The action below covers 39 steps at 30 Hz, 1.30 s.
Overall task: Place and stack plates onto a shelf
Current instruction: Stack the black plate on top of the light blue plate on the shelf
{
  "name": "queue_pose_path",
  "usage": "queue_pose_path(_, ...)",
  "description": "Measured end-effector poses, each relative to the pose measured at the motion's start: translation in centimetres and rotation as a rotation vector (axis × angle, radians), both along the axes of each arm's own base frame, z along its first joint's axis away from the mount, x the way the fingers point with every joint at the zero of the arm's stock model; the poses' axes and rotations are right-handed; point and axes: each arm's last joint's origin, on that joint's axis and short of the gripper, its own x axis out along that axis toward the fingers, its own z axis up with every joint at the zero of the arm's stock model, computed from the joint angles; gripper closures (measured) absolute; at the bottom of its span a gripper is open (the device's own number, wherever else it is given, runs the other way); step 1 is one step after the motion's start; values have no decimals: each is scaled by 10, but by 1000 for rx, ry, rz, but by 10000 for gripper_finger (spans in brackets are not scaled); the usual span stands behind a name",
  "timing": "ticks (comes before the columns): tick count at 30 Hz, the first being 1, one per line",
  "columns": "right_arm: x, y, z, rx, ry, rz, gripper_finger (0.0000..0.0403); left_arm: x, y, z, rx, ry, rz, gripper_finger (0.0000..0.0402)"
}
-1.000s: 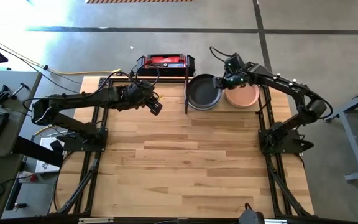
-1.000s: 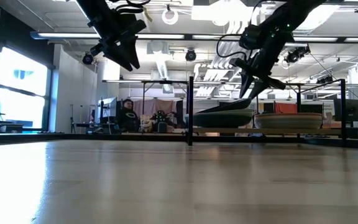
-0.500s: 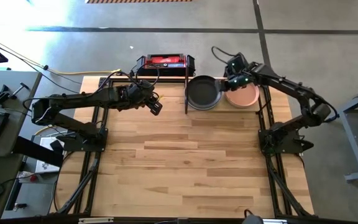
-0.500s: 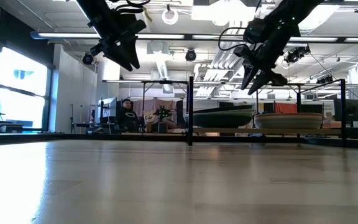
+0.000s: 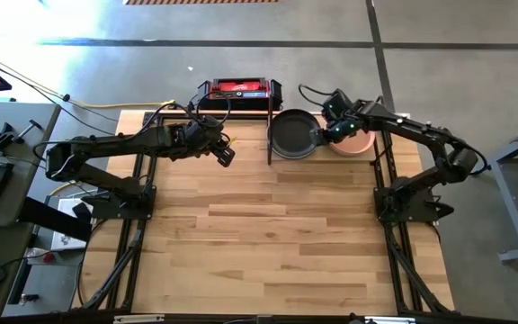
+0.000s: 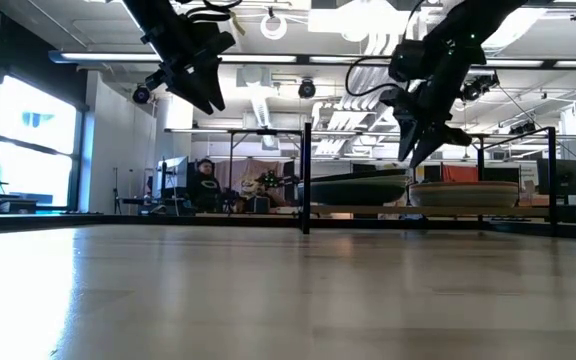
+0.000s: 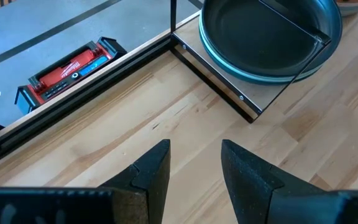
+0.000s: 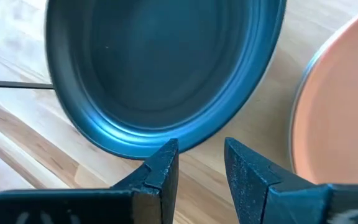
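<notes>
- Overhead first: right gripper point(image 5: 325, 131) is hanging right over the spot where the black plate point(image 5: 292, 132) and the peach-pink plate point(image 5: 356, 140) sit side by side on the shelf point(image 5: 270, 144) at the far edge of the table point(image 5: 268, 234). Black plate is lying just to its left, pink one just to its right. Left gripper point(image 5: 224, 154) is waiting well off to the left of the shelf, over bare wood, with a red tool case point(image 5: 239, 88) sitting beyond it past the table edge.
- Table-level: right gripper point(image 6: 423, 148) is pointing down, fingers spread and empty, hovering just above the black plate point(image 6: 358, 188) and the pink stack point(image 6: 464, 193), touching neither as far as I can see. Left gripper point(image 6: 196, 85) is hanging high up, also spread and holding nothing. A person point(image 6: 204, 186) is sitting way back in the room.
- Left wrist: fingers point(image 7: 149, 175) are standing apart with only tabletop between them. Black plate point(image 7: 263, 34) is resting on a pale greenish one point(image 7: 253, 73) on the shelf board point(image 7: 272, 93) ahead of the gripper.
- Right wrist: fingers point(image 8: 161, 168) are open with nothing between them, just short of the black plate's rim point(image 8: 160, 68); pink plate point(image 8: 337, 106) is sitting off to one side.
</notes>
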Motion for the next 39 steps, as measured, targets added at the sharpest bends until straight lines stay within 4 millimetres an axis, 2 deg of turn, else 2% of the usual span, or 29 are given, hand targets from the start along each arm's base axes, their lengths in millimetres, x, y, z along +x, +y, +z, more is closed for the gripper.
queue_pose_path(18,-1,-1,-1,-54,50,-59,295,0,0,0,0,0,0,268)
queue_pose_path(28,9,4,0,-72,5,-8,295,0,0,0,0,0,0,268)
queue_pose_path(39,18,5,-12,-19,24,25,295,0,0,0,-1,1,0,268)
